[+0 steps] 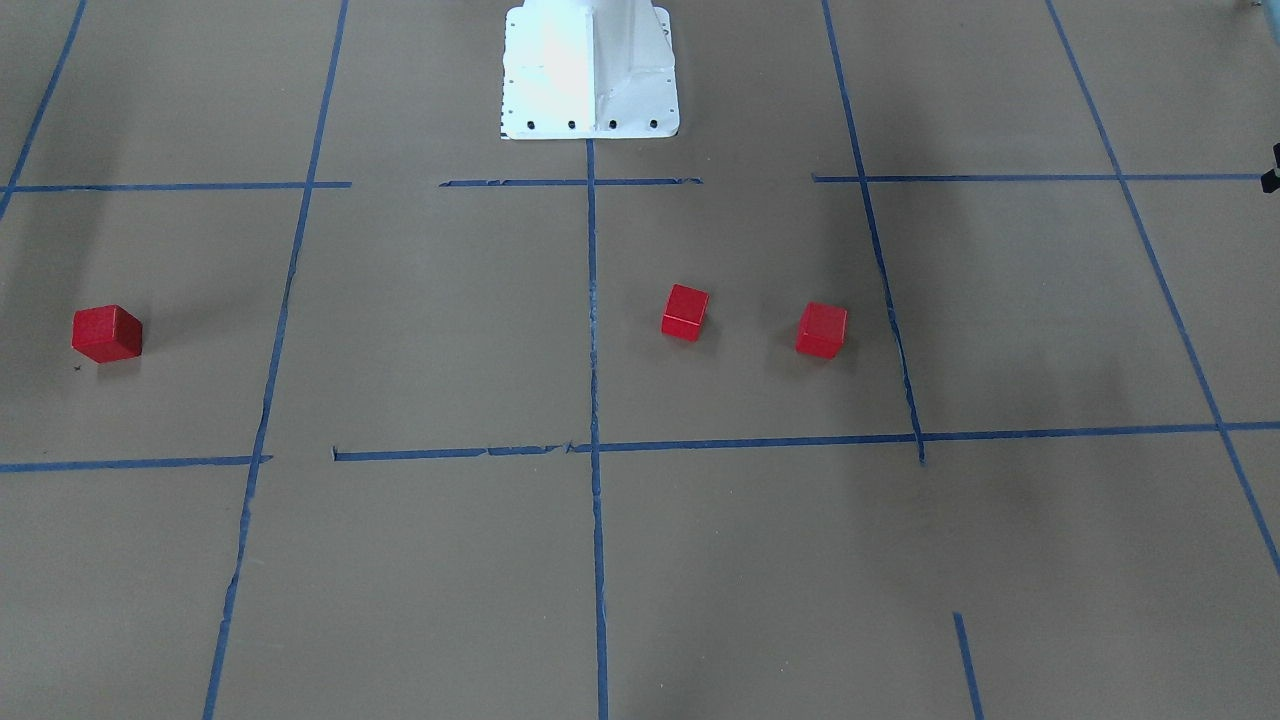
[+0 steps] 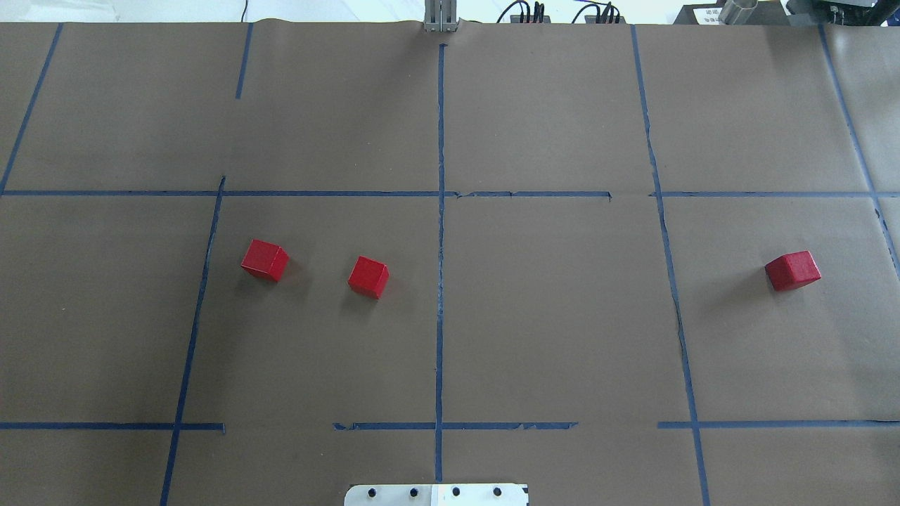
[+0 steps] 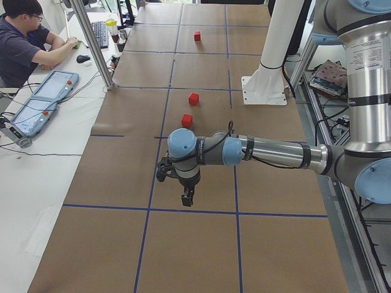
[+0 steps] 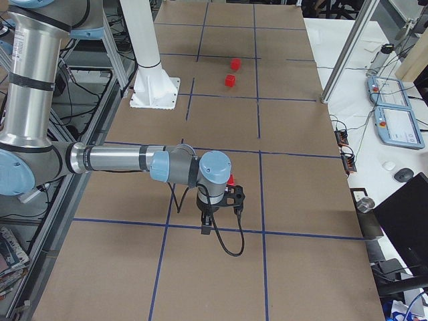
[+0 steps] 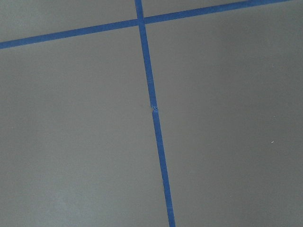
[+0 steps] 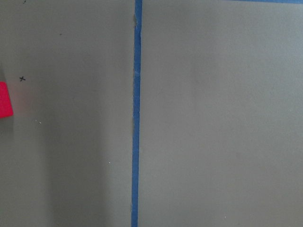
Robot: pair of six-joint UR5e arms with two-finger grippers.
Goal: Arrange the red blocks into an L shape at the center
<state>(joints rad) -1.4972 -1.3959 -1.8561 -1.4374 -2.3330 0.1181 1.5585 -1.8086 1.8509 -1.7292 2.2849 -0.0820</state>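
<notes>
Three red blocks lie apart on the brown paper table. In the overhead view two sit left of the centre line, one (image 2: 265,260) further left and one (image 2: 368,277) nearer the centre. The third (image 2: 792,270) is far right. The front view shows the same three (image 1: 822,330), (image 1: 685,312), (image 1: 107,333). My left gripper (image 3: 186,196) shows only in the exterior left view and hangs over the table, short of the two near blocks. My right gripper (image 4: 208,224) shows only in the exterior right view, beside the third block (image 4: 231,179). I cannot tell whether either is open or shut. The right wrist view catches a block's edge (image 6: 4,99).
Blue tape lines (image 2: 440,232) divide the table into grid squares. The white robot base (image 1: 590,70) stands at the robot's edge of the table. An operator (image 3: 24,43) sits at a side table with teach pendants (image 3: 46,101). Cables (image 2: 555,13) lie at the far edge.
</notes>
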